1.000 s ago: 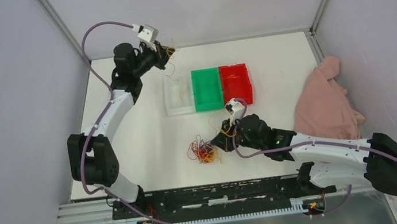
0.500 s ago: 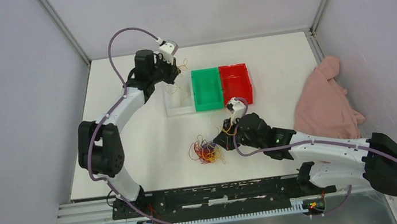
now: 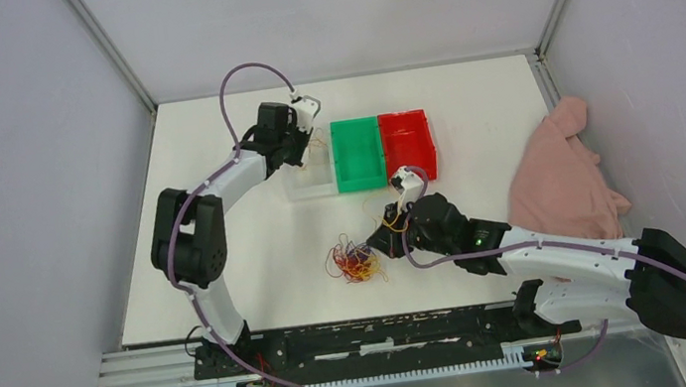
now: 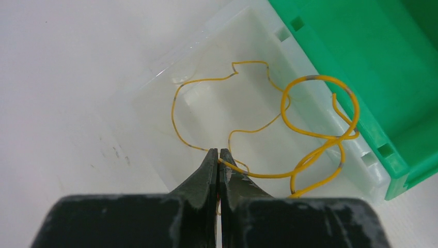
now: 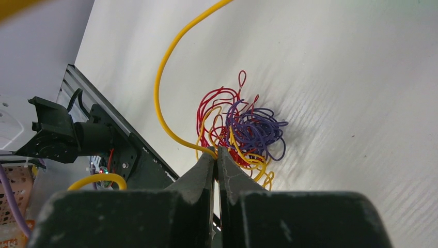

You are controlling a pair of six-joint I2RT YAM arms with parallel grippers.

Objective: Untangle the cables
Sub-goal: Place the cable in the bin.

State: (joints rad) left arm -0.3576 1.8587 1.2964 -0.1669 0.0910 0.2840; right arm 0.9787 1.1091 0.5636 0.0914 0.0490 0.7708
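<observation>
A tangle of red, yellow and purple cables (image 3: 353, 261) lies on the white table; it also shows in the right wrist view (image 5: 243, 129). My right gripper (image 5: 217, 150) is shut on a yellow cable (image 5: 168, 67) that runs out of the tangle; it sits just right of the tangle in the top view (image 3: 387, 238). My left gripper (image 4: 219, 153) is shut on a separate yellow cable (image 4: 289, 129) that hangs in loops over the clear bin (image 4: 155, 108). In the top view the left gripper (image 3: 306, 145) is over that bin (image 3: 303, 187).
A green bin (image 3: 357, 155) and a red bin (image 3: 407, 142) stand in a row right of the clear bin. A pink cloth (image 3: 563, 180) lies at the table's right edge. The black base rail (image 3: 368, 335) runs along the near edge.
My left arm has moved down, bringing its yellow cable over the clear bin. My right gripper has stayed by the tangle.
</observation>
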